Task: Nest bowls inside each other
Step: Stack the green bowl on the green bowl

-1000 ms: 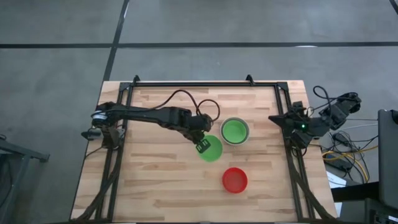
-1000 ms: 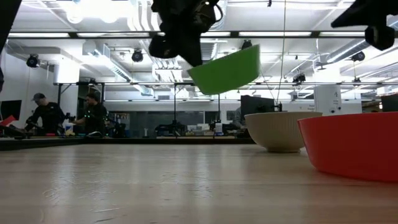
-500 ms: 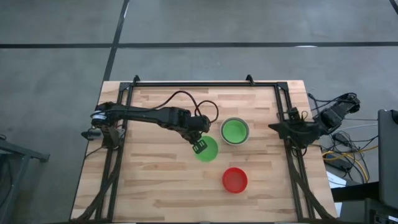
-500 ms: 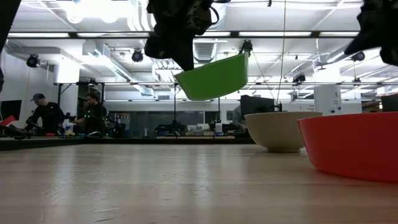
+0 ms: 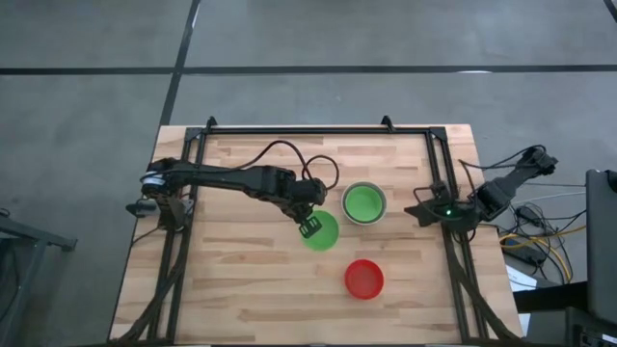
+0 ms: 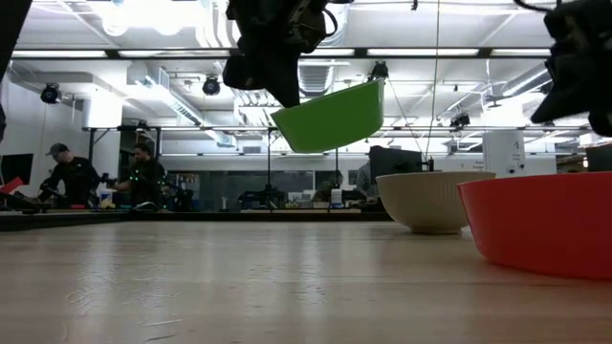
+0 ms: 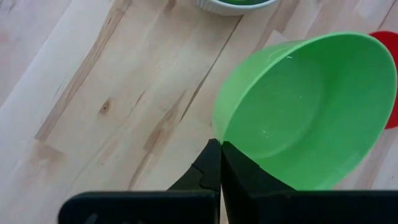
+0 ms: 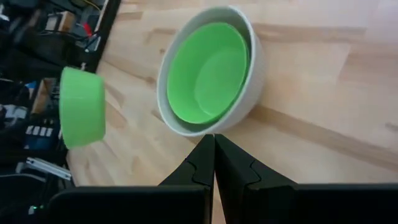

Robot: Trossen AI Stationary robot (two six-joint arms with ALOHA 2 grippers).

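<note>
- One nesting is done: a green bowl [image 5: 362, 201] sits inside the white bowl [image 8: 251, 68], just right of bench [image 5: 241, 280] centre.
- Your left pincer [image 5: 311, 228] is pinching the rim of a second green bowl [image 5: 322, 229], held tilted in the air at 8 o'clock of the nested pair, just beside it.
- The red bowl [image 5: 364, 278] stands alone at 6 o'clock of the pair, not yet nested.
- Your right pincer [image 5: 420, 208] is pressed together and empty, at 3 o'clock of the pair near the bench edge.
- Left to do, as I judge it: the held bowl and the red one.

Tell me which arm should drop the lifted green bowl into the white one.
Left: its gripper already holds the bright green plastic bowl aloft beside the grey-white bowl; the right gripper is shut, empty.
</note>
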